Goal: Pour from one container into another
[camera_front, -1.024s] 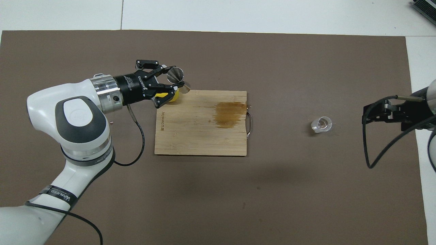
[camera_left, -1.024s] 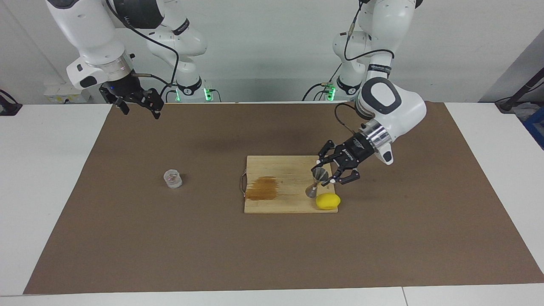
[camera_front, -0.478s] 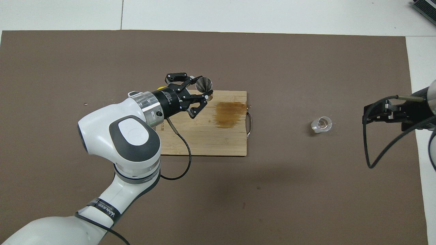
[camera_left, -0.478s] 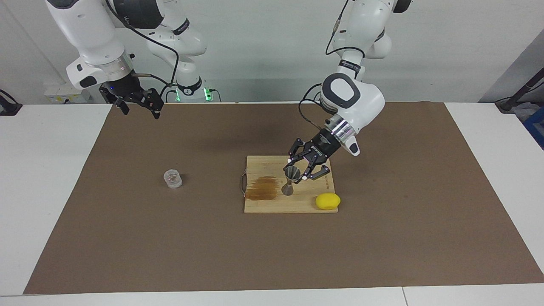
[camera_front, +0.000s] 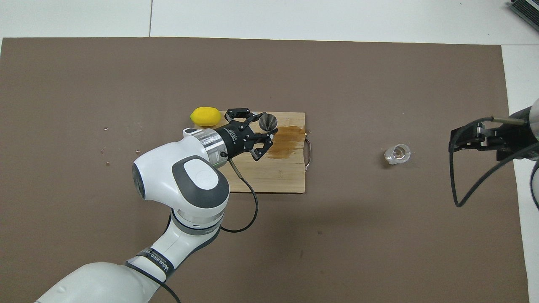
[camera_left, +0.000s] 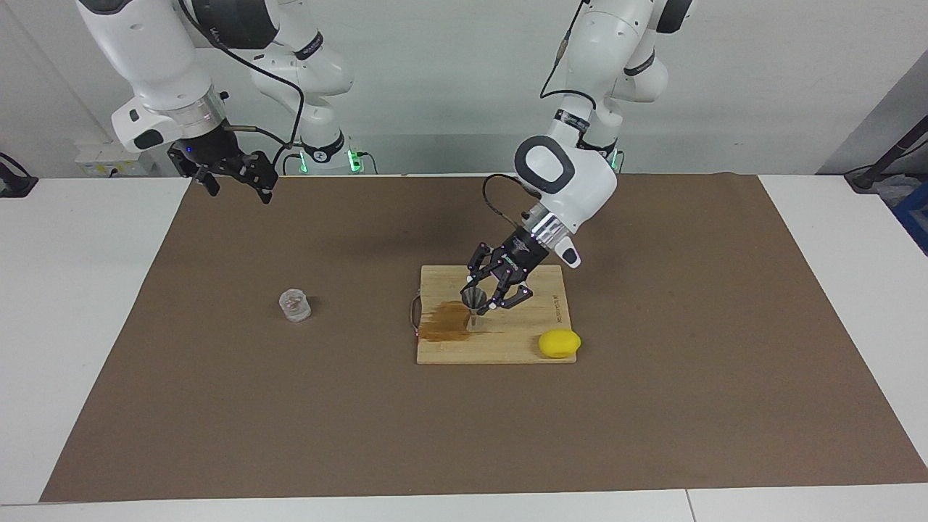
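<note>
The right gripper (camera_left: 233, 176) waits over the mat's corner by its base; its fingers are open. The clear cup (camera_left: 295, 304) stands upright toward that end. The left gripper (camera_left: 484, 296), angled down, grips the upright jigger (camera_left: 473, 301) above the cutting board (camera_left: 500, 346)'s stain.

Jigger (camera_left: 473, 305) lower cone partly hidden by left gripper (camera_left: 487, 299) fingers; contact with cutting board (camera_left: 500, 348) unclear. Clear cup (camera_left: 295, 304) contents too small to tell. Right gripper (camera_left: 235, 174) fingers open; in overhead view right arm (camera_front: 524, 134) cut off by edge. Board's printed text too small to read.
</note>
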### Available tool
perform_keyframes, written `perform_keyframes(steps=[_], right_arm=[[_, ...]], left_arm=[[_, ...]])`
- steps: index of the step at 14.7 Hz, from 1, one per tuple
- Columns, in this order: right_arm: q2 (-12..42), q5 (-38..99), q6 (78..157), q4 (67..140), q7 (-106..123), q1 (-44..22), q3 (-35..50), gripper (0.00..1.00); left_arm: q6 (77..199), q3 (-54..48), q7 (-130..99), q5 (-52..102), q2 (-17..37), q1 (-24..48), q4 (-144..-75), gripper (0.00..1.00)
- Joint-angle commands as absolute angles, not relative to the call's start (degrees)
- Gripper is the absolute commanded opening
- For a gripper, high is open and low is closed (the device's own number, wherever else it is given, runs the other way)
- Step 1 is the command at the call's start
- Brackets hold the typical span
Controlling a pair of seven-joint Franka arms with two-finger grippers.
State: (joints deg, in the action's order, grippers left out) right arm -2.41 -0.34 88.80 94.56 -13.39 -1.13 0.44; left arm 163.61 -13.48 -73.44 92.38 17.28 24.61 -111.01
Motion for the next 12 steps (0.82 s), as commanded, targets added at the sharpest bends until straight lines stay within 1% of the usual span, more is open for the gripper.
perform_keyframes(steps=[1, 3, 7, 11, 12], right_arm=[[-2.73, -0.79, 90.26, 95.10, -15.63, -0.88, 0.53, 0.96], [-2.64, -0.70, 90.26, 95.01, -19.05, -0.88, 0.53, 0.95], [-1.94, 1.21, 90.35, 95.10, -29.41, -0.62, 0.44, 0.95], [0.08, 5.45, 92.11, 95.10, -38.04, 2.11, 0.44, 0.95], [0.78, 6.41, 92.28, 95.10, -42.06, 2.37, 0.44, 0.89]], left_arm=[[165.06, -12.83, -71.90, 94.66, 17.31, 26.45, -110.74, 0.00], [166.54, -12.83, -71.81, 95.27, 17.58, 27.86, -110.48, 0.00], [166.99, -12.83, -71.72, 95.36, 18.63, 28.04, -109.78, 0.00], [167.96, -12.83, -71.72, 95.45, 18.98, 28.04, -109.86, 0.00], [168.05, -12.83, -71.72, 95.45, 18.98, 28.04, -109.86, 0.00]])
